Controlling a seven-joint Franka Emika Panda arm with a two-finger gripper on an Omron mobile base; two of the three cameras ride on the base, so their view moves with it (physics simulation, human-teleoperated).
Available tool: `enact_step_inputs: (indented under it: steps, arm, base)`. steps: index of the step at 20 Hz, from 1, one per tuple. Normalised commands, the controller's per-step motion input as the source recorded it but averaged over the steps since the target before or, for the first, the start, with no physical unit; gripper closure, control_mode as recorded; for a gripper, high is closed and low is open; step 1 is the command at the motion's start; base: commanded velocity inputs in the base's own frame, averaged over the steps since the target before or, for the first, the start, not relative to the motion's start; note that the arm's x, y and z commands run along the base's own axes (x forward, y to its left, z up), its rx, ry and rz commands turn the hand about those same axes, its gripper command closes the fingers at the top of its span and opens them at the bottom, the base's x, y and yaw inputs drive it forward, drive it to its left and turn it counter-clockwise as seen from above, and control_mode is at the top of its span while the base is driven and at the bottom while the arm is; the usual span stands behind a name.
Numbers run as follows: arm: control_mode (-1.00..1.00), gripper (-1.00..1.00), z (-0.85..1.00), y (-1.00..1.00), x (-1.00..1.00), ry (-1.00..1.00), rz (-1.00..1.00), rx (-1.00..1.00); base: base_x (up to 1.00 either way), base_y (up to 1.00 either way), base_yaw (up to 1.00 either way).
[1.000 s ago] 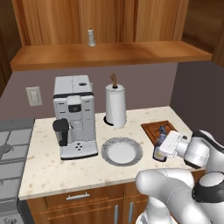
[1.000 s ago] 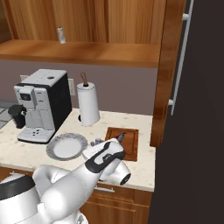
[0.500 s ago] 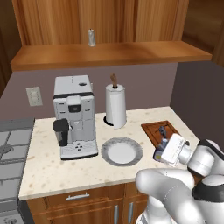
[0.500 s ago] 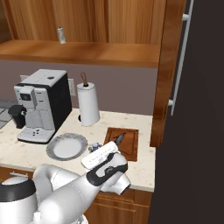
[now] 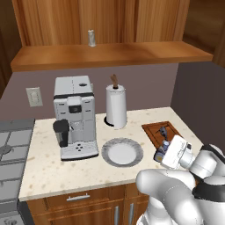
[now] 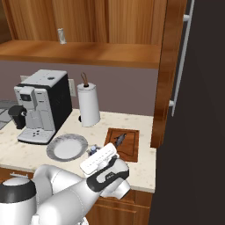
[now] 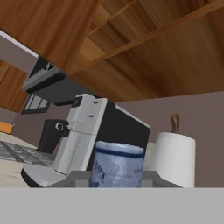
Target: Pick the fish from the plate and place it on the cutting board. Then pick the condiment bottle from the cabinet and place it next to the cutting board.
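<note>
Bottle [image 5: 163, 148], blue cap up, sits pinched in our gripper [image 5: 161, 151] low over the counter [image 5: 52, 173], between the plate [image 5: 122, 152] and the board [image 5: 161, 133]. From the right base view we see the bottle [image 6: 92, 151] peeking out just behind the white hand, close to the plate's [image 6: 67, 146] right rim and left of the board [image 6: 122, 143]. Our hand view puts its blue cap [image 7: 118, 169] right at the fingers, with the coffee machine [image 7: 83, 131] and paper towel roll [image 7: 175, 159] behind it. We see the fish [image 5: 162, 130] lying on the board, and again as a dark sliver [image 6: 119, 139] from the right. We find the plate bare. On the cabinet [image 5: 110, 53] shelf above stands a small clear shaker [image 5: 91, 38].
</note>
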Motion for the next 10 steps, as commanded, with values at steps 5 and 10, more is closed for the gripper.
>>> enact_step_inputs:
  steps: [5, 10]
  arm:
    - [-1.00, 1.00, -0.27, 0.33, 0.00, -0.04, -0.01, 0.00]
    - [-1.00, 1.00, -0.23, 0.21, 0.00, 0.00, -0.01, 0.00]
  base:
    - [0.00, 0.00, 0.00]
    - [0.00, 0.00, 0.00]
